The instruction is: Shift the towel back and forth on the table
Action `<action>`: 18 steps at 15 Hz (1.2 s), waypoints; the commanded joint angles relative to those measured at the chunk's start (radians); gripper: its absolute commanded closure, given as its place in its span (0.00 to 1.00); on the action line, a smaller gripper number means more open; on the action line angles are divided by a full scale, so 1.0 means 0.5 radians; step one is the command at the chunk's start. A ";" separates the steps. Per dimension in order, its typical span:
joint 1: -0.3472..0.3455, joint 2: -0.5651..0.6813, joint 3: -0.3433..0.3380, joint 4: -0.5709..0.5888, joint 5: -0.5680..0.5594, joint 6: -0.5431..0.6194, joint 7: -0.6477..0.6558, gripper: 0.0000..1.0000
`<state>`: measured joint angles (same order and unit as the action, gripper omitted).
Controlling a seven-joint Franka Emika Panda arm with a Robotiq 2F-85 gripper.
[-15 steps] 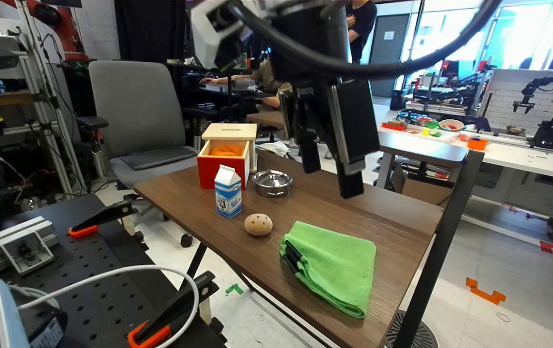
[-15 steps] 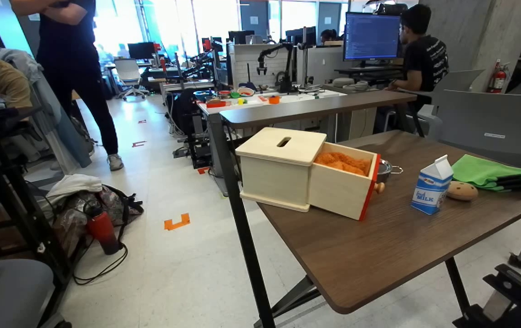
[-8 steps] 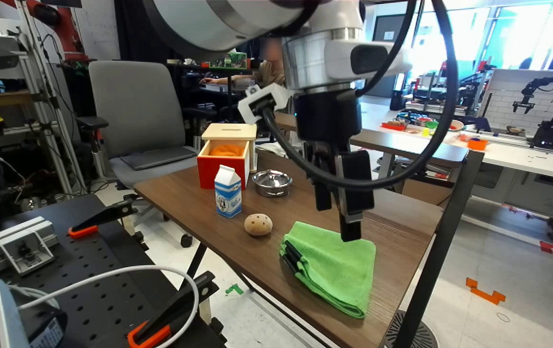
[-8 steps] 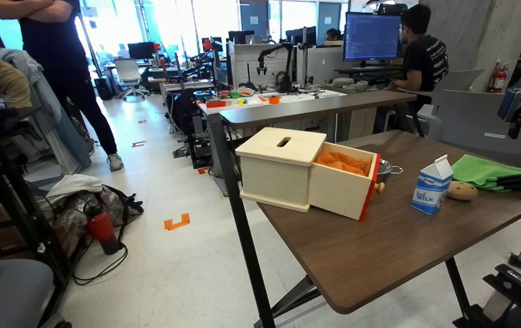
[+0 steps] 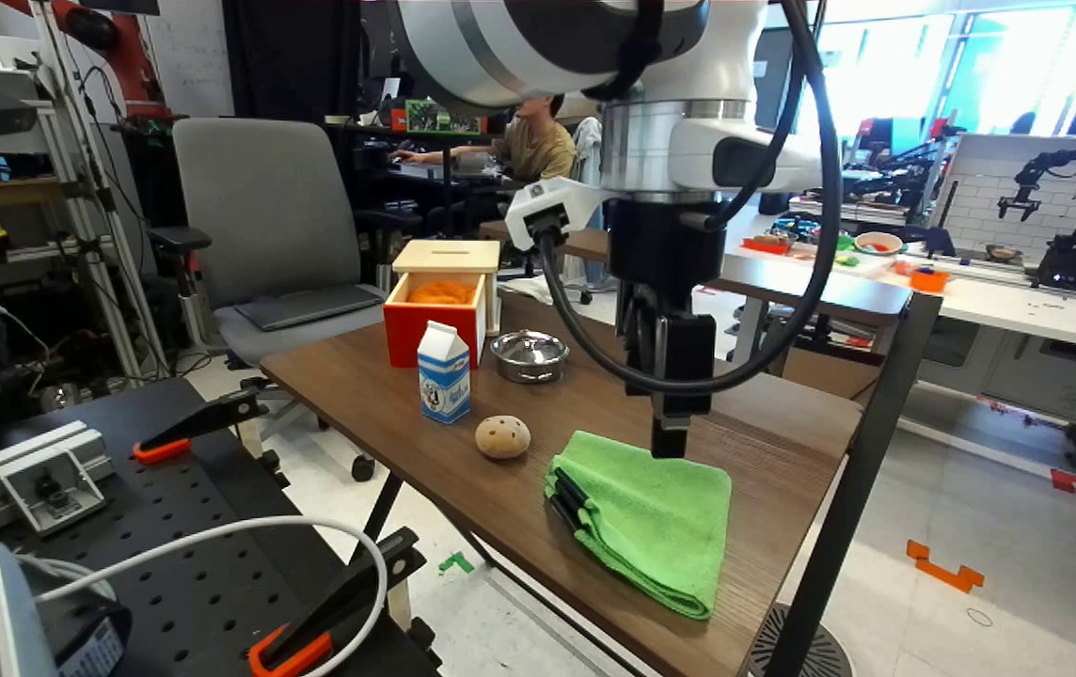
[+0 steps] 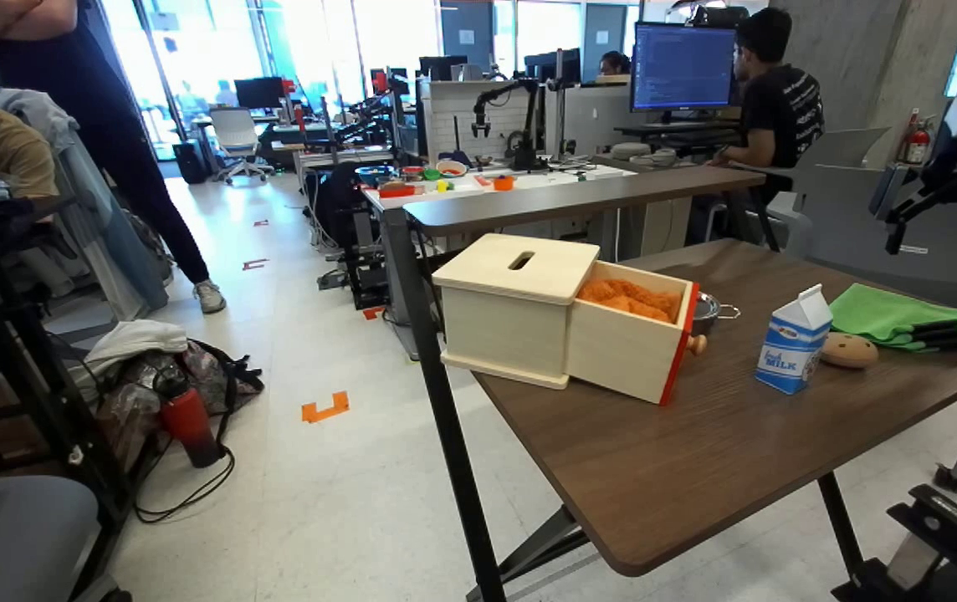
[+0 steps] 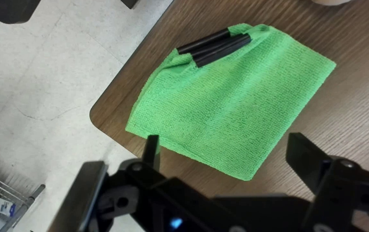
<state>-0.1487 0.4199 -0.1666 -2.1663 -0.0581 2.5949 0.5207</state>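
Gripper (image 6: 947, 249) had turned and, in an exterior view, come further into sight since half a second earlier; towel (image 7: 223, 106) unmoved. Fingers (image 7: 302, 156) stood wide apart, holding nothing, and hung clear above the towel. It lay folded on the table (image 7: 349, 106), below and forward of the gripper in the wrist view, its nearest corner framed between the fingers, some dark bars (image 7: 221, 50) at the side farthest from them. Step in hand, as judged: approach; shifting not begun. Next move likely called for a descent, then a pinch or light press, then a sideways drag. Table's rounded corner lay beyond one finger; a stroke toward the other looked safer.
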 commanded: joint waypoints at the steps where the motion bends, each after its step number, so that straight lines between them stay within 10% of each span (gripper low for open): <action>1: 0.069 0.007 -0.068 0.006 0.058 -0.009 -0.038 0.00; 18: 0.206 0.501 -0.153 0.172 0.238 0.422 0.003 0.00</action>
<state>-0.0715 0.6228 -0.2215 -2.1135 0.0183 2.7689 0.5265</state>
